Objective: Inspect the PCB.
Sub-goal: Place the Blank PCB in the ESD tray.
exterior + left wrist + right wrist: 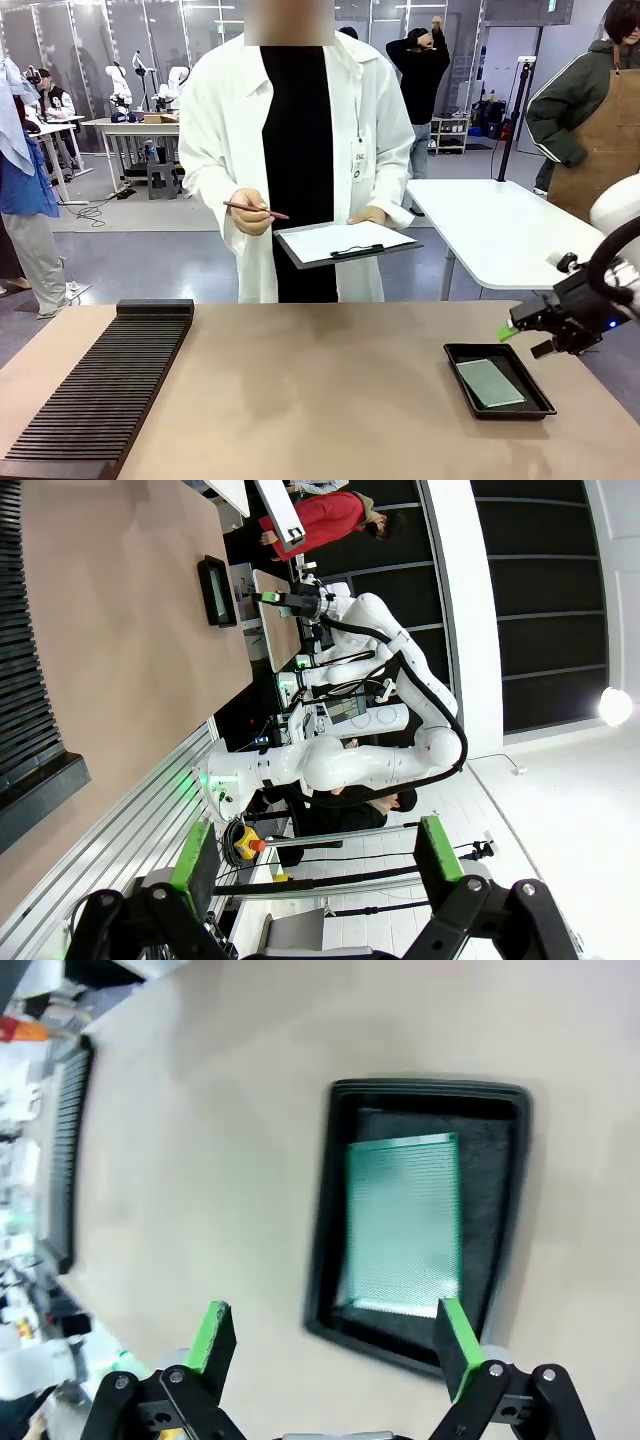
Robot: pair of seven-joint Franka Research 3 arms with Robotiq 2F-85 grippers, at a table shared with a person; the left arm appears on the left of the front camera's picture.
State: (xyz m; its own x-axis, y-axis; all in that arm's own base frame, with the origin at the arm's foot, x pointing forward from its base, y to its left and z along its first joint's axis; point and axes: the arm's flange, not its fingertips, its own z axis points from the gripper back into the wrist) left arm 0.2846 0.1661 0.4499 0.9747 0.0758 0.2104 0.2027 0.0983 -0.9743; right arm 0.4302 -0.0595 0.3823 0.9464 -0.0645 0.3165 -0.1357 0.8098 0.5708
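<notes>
Right gripper (512,329) hovers at the 3 o'clock edge of the table (300,400), fingers spread apart and empty, up and to the right of the black tray (497,380). The PCB (490,383) lies flat inside that tray; in the right wrist view it sits toward 12 o'clock from the gripper (335,1345). Left gripper (310,865) is likewise spread apart, holding nothing, off the table.

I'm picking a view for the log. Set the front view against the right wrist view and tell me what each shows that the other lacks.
Front view alone: the person with a clipboard and a pen, and the right arm's open gripper from the side beside the tray.

Right wrist view alone: the PCB's dotted grid, seen from above between the open green pads.

Both: the PCB lying in the black tray, the tan table, the ribbed black rack.
</notes>
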